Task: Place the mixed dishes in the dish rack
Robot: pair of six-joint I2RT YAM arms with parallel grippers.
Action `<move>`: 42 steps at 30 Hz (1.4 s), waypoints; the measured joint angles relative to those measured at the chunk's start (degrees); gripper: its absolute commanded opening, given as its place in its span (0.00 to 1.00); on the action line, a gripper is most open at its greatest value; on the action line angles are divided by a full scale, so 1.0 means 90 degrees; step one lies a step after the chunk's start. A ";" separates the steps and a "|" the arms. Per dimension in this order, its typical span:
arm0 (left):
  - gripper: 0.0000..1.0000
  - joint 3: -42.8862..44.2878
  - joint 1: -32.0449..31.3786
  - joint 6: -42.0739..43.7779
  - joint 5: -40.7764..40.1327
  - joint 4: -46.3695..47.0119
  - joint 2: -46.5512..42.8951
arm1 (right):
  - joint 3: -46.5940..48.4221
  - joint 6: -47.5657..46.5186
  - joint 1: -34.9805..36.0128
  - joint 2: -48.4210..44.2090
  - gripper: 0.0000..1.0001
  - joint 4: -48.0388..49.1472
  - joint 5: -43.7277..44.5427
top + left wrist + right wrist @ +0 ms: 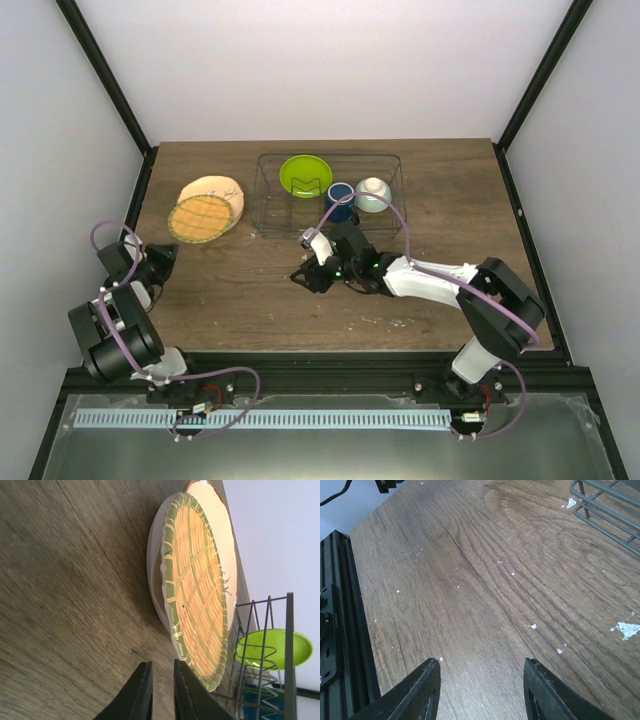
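Left gripper (165, 260) sits low over the table (230, 300), at the left side. Its two fingers (141, 695) are almost pressed together, with only a thin slit between them, and they hold nothing.

Just past it, farther away and a little to the right, lies the woven plate (203, 217). This plate lies flat on top of the beige plate (222, 188). It is pushed a bit toward the near left, so the beige one peeks out behind it. Both plates are outside the dish rack (262, 205), just to its left.

The near edge of the woven plate faces the left gripper, so this arm is the closer one for it. The fingers would probably need to open first to fit over that edge.

Right gripper (305, 275) is in the middle of the table, on the near side of the rack. Its fingers are apart, with nothing between them.

Inside the rack are the green plate (305, 175), the blue mug (340, 200) and the pale bowl (372, 193).
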 measured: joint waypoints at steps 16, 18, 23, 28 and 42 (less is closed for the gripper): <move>0.35 0.0143 0.0000 0.0231 -0.0070 -0.0612 -0.0376 | 0.0010 -0.0007 0.0002 0.0073 0.48 -0.0034 0.0083; 0.36 0.0153 0.0000 0.0219 -0.0073 -0.0607 -0.0243 | 0.0010 -0.0012 0.0002 0.0073 0.48 -0.0053 0.0104; 0.36 0.0321 0.0000 0.0170 -0.0070 -0.0491 0.0160 | 0.0051 -0.0029 0.0000 0.0073 0.48 -0.0100 0.0151; 0.36 0.0658 0.0000 0.0027 -0.0041 -0.0202 0.0588 | 0.0138 -0.0061 0.0002 0.0078 0.48 -0.0226 0.0240; 0.20 0.0964 0.0000 -0.0561 0.0323 0.1120 0.2050 | 0.0461 -0.0143 0.0000 0.0221 0.48 -0.0495 0.0435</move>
